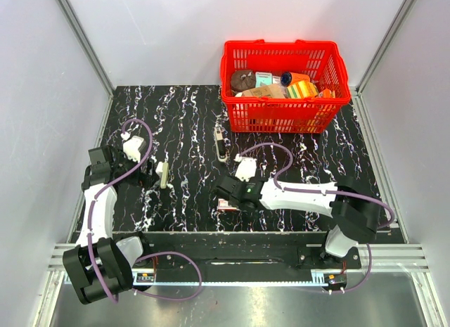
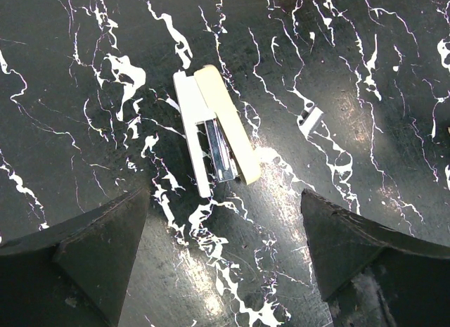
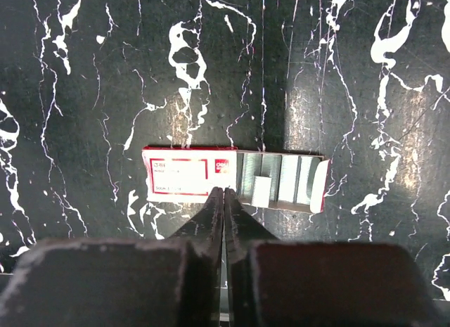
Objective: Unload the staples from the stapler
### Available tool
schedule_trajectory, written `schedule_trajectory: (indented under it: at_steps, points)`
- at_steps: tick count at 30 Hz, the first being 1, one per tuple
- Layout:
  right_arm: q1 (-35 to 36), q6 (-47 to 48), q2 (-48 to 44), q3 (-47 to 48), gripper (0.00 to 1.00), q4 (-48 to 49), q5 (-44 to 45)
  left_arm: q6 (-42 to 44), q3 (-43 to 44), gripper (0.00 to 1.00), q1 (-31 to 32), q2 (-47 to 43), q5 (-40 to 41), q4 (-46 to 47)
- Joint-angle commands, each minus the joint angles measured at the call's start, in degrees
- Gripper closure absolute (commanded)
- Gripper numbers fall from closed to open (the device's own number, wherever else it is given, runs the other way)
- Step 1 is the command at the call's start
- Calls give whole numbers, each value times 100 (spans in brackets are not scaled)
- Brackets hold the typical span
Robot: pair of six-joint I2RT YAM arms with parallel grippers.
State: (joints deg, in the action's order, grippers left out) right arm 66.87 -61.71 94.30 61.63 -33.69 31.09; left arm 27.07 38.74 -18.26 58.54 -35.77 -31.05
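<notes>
The cream stapler (image 2: 214, 133) lies on the black marbled table, hinged open, with its metal magazine (image 2: 221, 152) showing. It also shows in the top view (image 1: 163, 174). My left gripper (image 2: 223, 249) is open and empty, just short of the stapler, its fingers (image 2: 105, 242) spread wide; in the top view this gripper (image 1: 145, 175) is left of the stapler. A short strip of staples (image 2: 310, 119) lies to the stapler's right. My right gripper (image 3: 223, 195) is shut and empty, tips at the near edge of a red and white staple box (image 3: 190, 174), which is slid open on rows of staples (image 3: 285, 178).
A red basket (image 1: 285, 109) of assorted items stands at the back right. A slim dark and white tool (image 1: 220, 143) lies in the middle of the table, in front of the basket. The staple box (image 1: 226, 204) sits near the table's front edge.
</notes>
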Motion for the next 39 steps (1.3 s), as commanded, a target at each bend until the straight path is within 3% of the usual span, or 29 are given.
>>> schedule_trajectory:
  at_steps: [1,8,16,39]
  points:
    - [63,-209,-324,-62,100,-146,135,114,28,6,-28,-1,-185,64]
    - [72,-561,-965,-1002,100,266,-428,176,37,7,-37,43,-158,55]
    - [107,-491,-1169,-1363,100,635,-815,158,63,7,-28,78,-159,81]
    - [45,-140,-518,-977,100,794,-683,211,-7,8,-28,131,-123,152]
